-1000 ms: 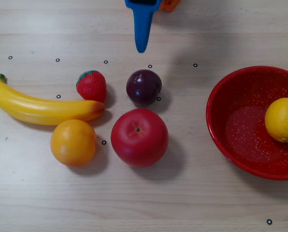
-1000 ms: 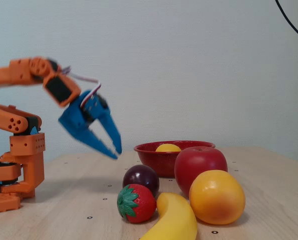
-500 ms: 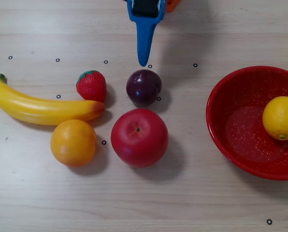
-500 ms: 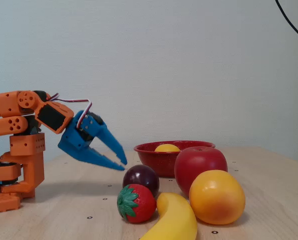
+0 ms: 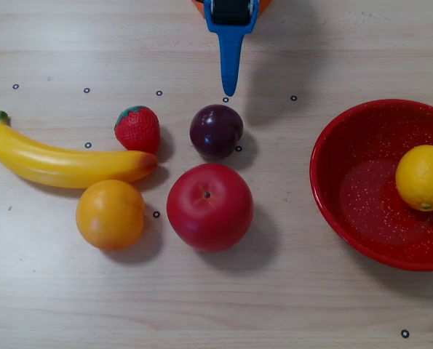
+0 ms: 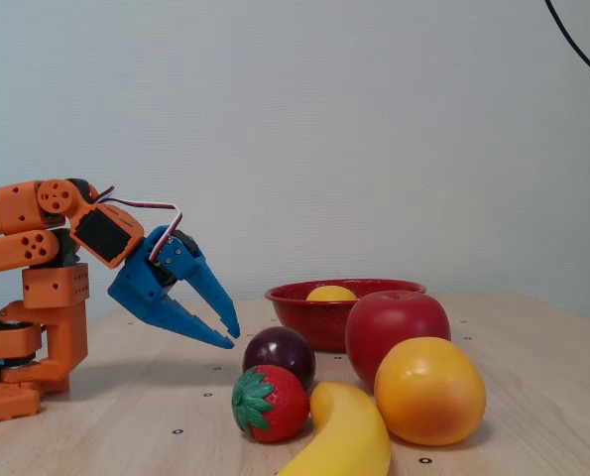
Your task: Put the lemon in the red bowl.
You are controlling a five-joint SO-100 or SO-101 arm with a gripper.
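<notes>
- The lemon (image 5: 423, 178) lies inside the red bowl (image 5: 351, 182), resting against the right-hand slope of its wall in the overhead view; in the fixed view only its yellow top (image 6: 331, 293) shows above the rim, so the bowl's depth is what keeps it from rolling out
- That placement reads as the task's goal met: the fruit sits in the bowl with nothing touching it
- The hand (image 6: 227, 335) hangs low over the bench (image 5: 201, 305) at the far side, well apart from the bowl, with its fingers slightly spread and nothing between them
- From above, the blue hand (image 5: 229, 87) points its tip toward the plum (image 5: 216, 131) just beyond it, yet no contact shows; its descent toward the plum suggests a reach rather than a resting stance
- The banana (image 5: 63, 161), strawberry (image 5: 137, 129), orange (image 5: 110, 214) and apple (image 5: 209, 206) cluster at the left of the overhead view, clear of the bowl, serving as distractors
</notes>
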